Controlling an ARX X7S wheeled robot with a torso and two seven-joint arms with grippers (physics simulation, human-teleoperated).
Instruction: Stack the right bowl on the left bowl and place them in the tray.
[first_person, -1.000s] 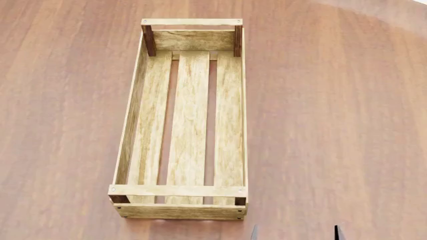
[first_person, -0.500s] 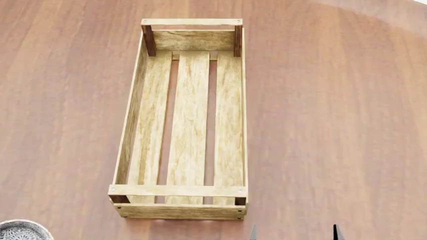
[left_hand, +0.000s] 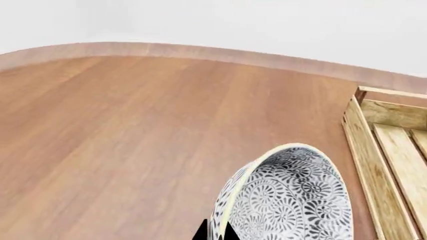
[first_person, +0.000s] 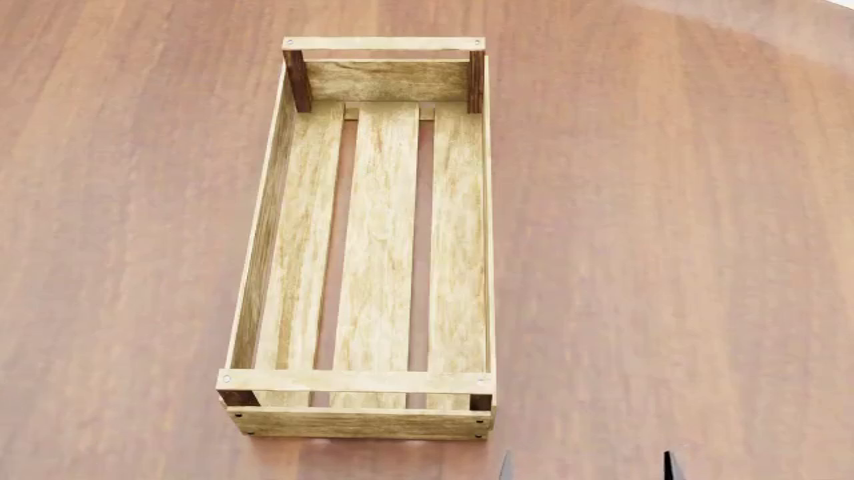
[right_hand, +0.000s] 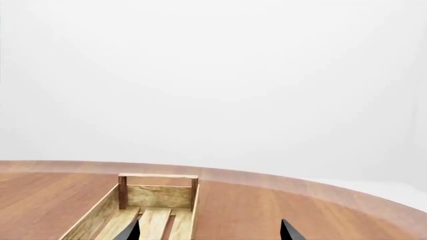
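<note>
The tray (first_person: 264, 230), a long light-wood crate with three floor slats and dark corner posts, lies empty in the middle of the head view; it also shows in the left wrist view (left_hand: 363, 145) and the right wrist view (right_hand: 100, 215). My left gripper (left_hand: 215, 235) is shut on the rim of a bowl (left_hand: 293, 200) with a black-and-white floral pattern, held tilted beside the tray's long side. The bowl is out of the head view. My right gripper (first_person: 585, 468) is open and empty near the tray's near right corner; only its fingertips (right_hand: 130, 232) show. No second bowl shows.
The brown wooden table (first_person: 667, 250) spreads all round the tray. Its curved far edge (left_hand: 200, 50) shows in the wrist views against a plain white background.
Half a second ago the bowl's rim showed at the head view's lower left corner; now it is out of that view. The tray and right gripper have not moved.
</note>
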